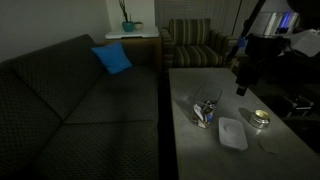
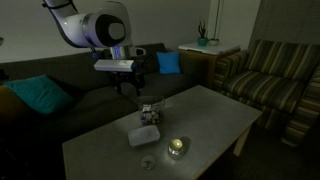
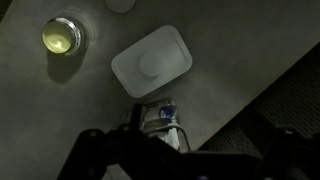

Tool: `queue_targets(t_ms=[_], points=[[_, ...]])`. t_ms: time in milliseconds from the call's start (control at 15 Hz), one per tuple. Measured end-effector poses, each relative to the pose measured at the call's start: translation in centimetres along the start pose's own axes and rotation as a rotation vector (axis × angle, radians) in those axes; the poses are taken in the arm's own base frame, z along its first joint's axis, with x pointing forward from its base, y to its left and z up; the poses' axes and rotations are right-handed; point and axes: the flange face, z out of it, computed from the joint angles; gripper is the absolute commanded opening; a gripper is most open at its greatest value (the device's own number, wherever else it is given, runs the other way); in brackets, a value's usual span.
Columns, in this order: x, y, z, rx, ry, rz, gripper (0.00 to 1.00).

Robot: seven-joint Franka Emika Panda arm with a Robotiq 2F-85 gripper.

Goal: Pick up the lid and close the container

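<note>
The claw [image 1: 243, 86] hangs above the bench [image 1: 200, 155] with nothing seen in it; it is fully open. The lid [image 3: 150, 62] lies flat just beside the container [image 3: 160, 114]. Recommend descending squarely over one lid edge and pinching the rim, clear of the container.

Grey table [image 1: 200, 82] with lid [image 1: 233, 132], clear container [image 1: 206, 110], small shiny tin [image 1: 260, 118]

The arm [image 2: 98, 27] is glossy white, made of thick rounded segments with a large drum-shaped joint and darker seams. At its wrist sits a flat, pale grey block [image 2: 115, 66]. Under that is the gripper [image 2: 127, 88], matte black and angular. In the wrist view, the gripper [image 3: 150, 145] shows only as a blurred dark mass.
</note>
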Motion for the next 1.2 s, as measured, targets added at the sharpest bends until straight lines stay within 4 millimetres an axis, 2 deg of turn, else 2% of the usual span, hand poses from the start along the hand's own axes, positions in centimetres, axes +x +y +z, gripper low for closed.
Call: queue_targets(t_ms=[133, 800, 1000, 1200], points=[[0.0, 0.3, 0.9, 0.012, -0.019, -0.004, 1.0], [0.4, 0.0, 1.4, 0.009, -0.017, -0.02, 1.0], [0.5, 0.1, 3.1, 0.008, -0.03, -0.067, 1.0], [0.8, 0.2, 5.9, 0.016, -0.047, -0.105, 1.0]])
